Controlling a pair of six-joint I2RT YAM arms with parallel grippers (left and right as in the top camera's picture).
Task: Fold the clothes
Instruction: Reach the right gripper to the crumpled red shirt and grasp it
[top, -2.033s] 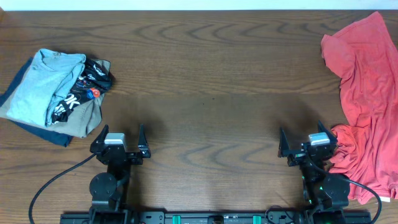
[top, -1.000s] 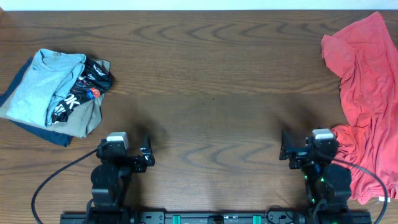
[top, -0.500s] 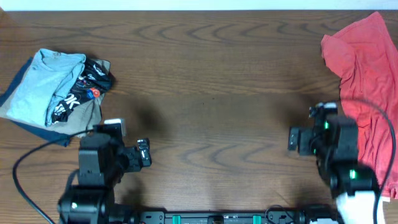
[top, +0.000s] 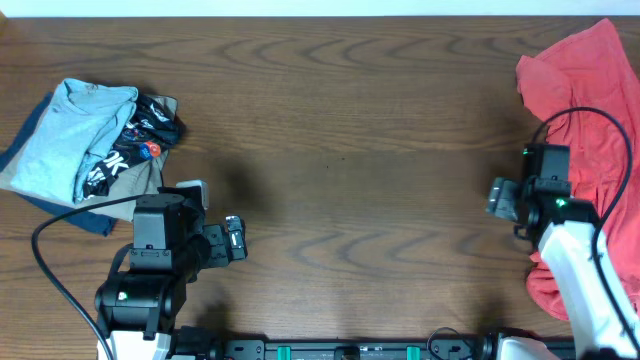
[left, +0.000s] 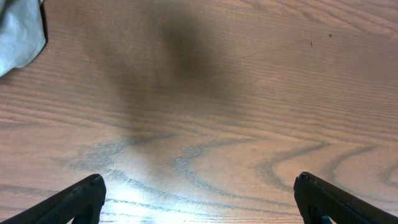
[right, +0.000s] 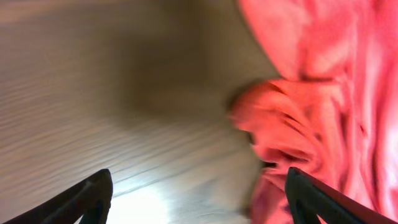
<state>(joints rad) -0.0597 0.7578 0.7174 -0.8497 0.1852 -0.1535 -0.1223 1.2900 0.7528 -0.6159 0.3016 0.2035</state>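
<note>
The clothes, a coral-red T-shirt, lie crumpled along the table's right edge, and no print shows. In the right wrist view the T-shirt fills the right side, with a bunched fold reaching in near the right finger. My right gripper hovers at the shirt's left edge. Seen from its wrist, the right gripper is open, with mostly bare wood between the fingers. My left gripper is open over bare wood at the front left. From its own wrist the left gripper holds nothing.
A pile of other garments sits at the far left: a light blue-grey shirt, a black printed garment and a tan piece. A corner of the blue-grey cloth shows in the left wrist view. Cables trail from both arms.
The right gripper has come down and moved right to the red shirt's edge. The left gripper has shifted slightly toward the front. Both grippers hold nothing.
</note>
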